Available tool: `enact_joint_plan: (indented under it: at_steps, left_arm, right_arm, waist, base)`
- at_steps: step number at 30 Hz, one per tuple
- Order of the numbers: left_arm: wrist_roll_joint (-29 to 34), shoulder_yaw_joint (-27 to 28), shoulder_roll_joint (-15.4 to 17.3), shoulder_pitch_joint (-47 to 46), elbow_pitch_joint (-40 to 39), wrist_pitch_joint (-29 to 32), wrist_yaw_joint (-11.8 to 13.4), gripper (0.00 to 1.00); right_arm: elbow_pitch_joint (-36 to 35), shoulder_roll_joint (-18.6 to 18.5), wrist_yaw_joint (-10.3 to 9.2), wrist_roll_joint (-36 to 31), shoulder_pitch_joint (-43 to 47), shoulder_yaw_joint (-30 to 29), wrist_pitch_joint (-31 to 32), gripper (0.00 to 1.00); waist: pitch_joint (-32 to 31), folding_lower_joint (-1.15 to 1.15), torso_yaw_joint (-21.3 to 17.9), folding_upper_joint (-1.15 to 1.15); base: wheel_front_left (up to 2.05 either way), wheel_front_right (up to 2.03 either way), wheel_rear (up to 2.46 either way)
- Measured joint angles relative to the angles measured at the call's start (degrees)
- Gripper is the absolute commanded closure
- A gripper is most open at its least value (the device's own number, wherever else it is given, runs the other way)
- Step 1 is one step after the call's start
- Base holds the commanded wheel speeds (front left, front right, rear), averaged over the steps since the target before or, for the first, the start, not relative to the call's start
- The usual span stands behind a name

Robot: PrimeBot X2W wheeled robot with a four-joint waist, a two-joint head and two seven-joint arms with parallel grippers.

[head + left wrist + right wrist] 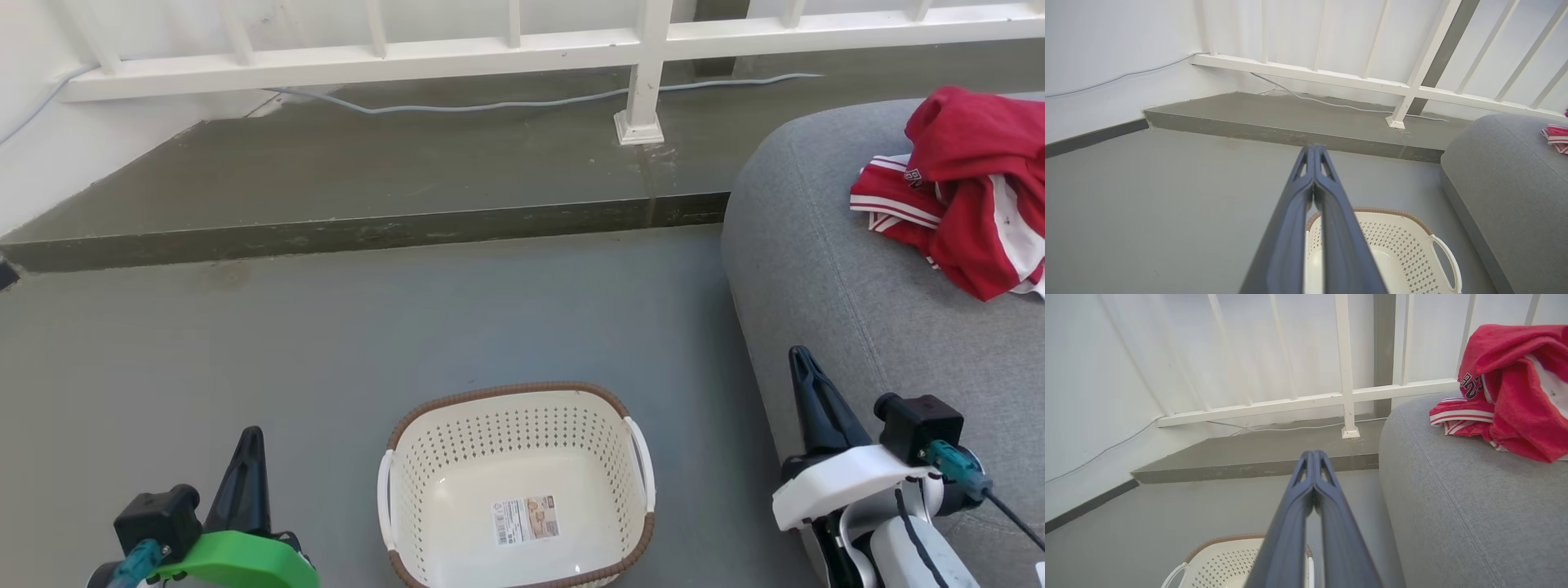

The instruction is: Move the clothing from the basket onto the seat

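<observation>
Clothing point(971, 188) on seat point(816, 269) | basket point(490, 433) on floor point(245, 343), likely concrete | white railing point(367, 61) behind

Grey floor point(245, 343), raised step point(367, 233), white railing point(506, 53).

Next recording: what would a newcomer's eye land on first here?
The red clothing heaped on the grey seat at the right stands out first. Then the cream basket on the floor, lower middle, with nothing inside but its label sticker. The left gripper and right gripper flank it, fingers shut.
</observation>
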Motion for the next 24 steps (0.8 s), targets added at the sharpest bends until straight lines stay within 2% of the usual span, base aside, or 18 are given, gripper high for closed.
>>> enact_joint_plan:
  at_steps: [9,13,24]
  left_arm:
    - [-6.9,1.4,-0.4,0.0,0.1,1.4,-1.3,1.00]
    - [-10.1,2.2,-1.3,0.0,0.2,2.4,-1.7,1.00]
    - [-16.7,3.9,-1.7,0.0,0.6,4.3,-2.9,1.00]
  right_arm:
    - [0.0,0.1,0.48,7.4,0.0,-1.2,1.4,1.00]
    - [0.0,0.3,0.55,13.3,0.0,-2.0,2.6,1.00]
    - [0.0,0.4,1.07,20.9,0.0,-3.6,4.9,1.00]
  waist:
    - [-0.1,0.00,-0.1,0.00]
    - [-0.1,0.00,-0.1,0.00]
    - [-0.2,0.00,-0.2,0.00]
  base:
    - [0.00,0.00,0.00]
    - [0.00,0.00,0.00]
    - [0.00,0.00,0.00]
